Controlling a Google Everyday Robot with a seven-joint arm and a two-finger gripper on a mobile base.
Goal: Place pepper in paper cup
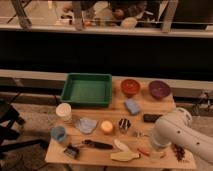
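We are seeing the gripper (157, 151) hanging low over the front of the worktop (95, 156), on the view's right, jaws spread wide and holding nothing. The pepper (144, 151) is lying flat just beside it, partly hidden by the arm. The white paper cup (64, 111) is standing upright well apart, near the green tray (87, 90). Dark grapes (179, 151) are sitting on the gripper's other side.
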